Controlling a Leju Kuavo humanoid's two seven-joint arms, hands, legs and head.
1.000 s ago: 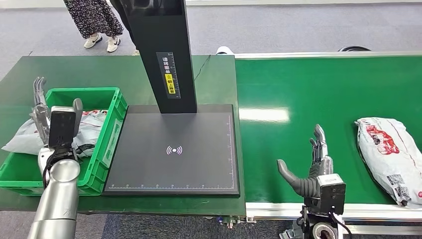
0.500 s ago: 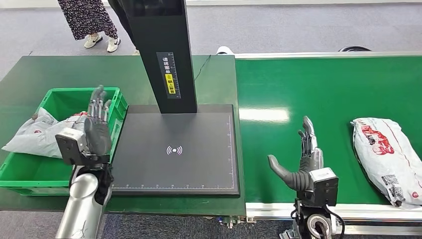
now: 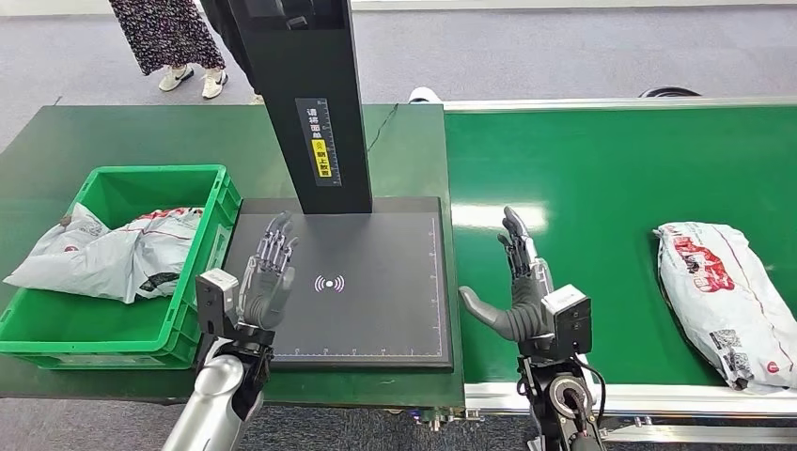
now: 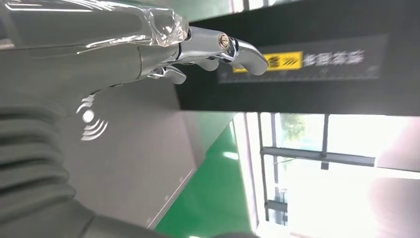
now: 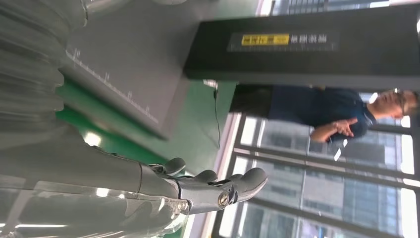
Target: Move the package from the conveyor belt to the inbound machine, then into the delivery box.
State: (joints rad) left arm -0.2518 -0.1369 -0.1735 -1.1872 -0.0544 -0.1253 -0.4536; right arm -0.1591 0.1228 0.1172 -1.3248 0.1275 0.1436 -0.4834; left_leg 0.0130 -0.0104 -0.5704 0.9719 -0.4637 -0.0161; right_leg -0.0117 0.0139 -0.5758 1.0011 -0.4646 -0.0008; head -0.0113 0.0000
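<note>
Head view: both hands empty, fingers spread and raised. Left hand [image 3: 266, 280] hovers over the near-left edge of the inbound machine's dark scan plate [image 3: 376, 246], just beside the green delivery box [image 3: 212, 249]. Right hand [image 3: 523, 293] sits over the conveyor belt [image 3: 601, 178] near its left end, thumb pointing toward the plate, palm facing away from the package. Package [image 3: 724, 291], white poly bag with red print, lies flat on the belt at far right, well apart from the right hand. Another grey bag [image 3: 108, 256] already sits in the delivery box. Black post [image 3: 305, 94] with yellow label rises from the back of the plate. A person's legs and white shoes [image 3: 193, 77] show at top left.

Step, as I judge it: first stage, package not picked yet. Next move calls for the right hand to reach right along the belt and close around the bag, then carry it to the plate.

Left wrist view: left hand [image 4: 148, 54] open, fingers straight, nothing held. Scan symbol [image 4: 90, 118] on the plate reads close up, plus the post's label.

Right wrist view: right hand [image 5: 163, 191] open, empty. Plate edge with ruler marks, and a person in a dark top [image 5: 322, 106] standing behind the post, torso not seen from the head camera. Neither wrist camera catches the package.
</note>
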